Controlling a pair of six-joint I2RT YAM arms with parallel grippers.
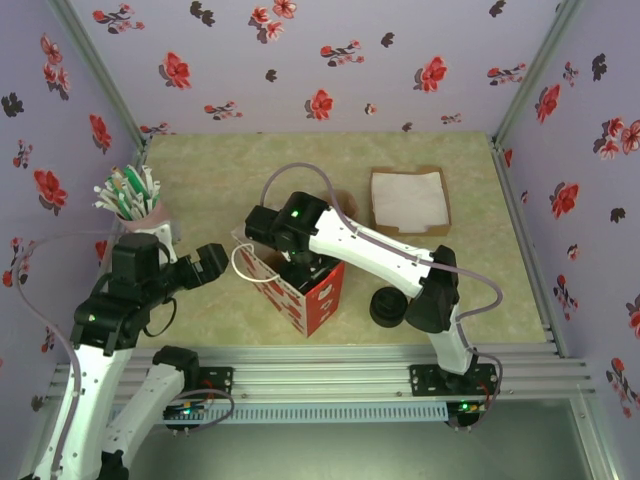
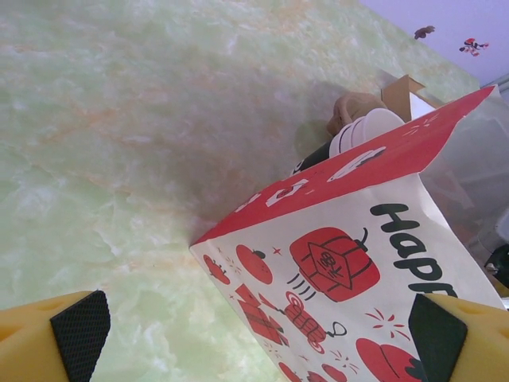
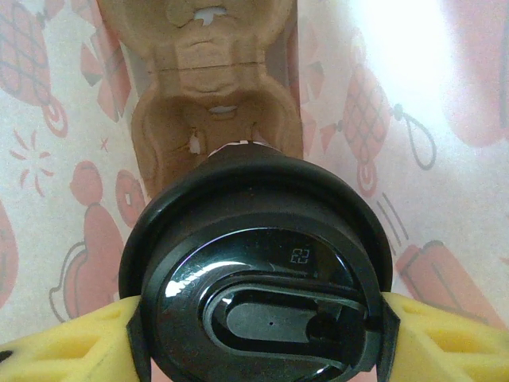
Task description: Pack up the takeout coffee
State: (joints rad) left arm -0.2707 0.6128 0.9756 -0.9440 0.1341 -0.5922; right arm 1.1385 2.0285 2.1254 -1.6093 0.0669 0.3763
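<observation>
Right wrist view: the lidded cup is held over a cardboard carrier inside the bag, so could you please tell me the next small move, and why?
Probably ease the takeout coffee down toward the cardboard carrier. The right gripper is clamped on its black lid, an empty carrier well lies just beyond the lid, and the bag walls surround both.

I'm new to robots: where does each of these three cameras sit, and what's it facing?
Top: above and behind the arms, looking down on the table, left arm, right arm and bag.
Left wrist: on the left arm, facing the bag's printed side; open left pincer frames it.
Right wrist: on the right arm, looking down into the bag; right pincer grips the coffee, carrier beyond.
Shared: the bag, in all three.
</observation>
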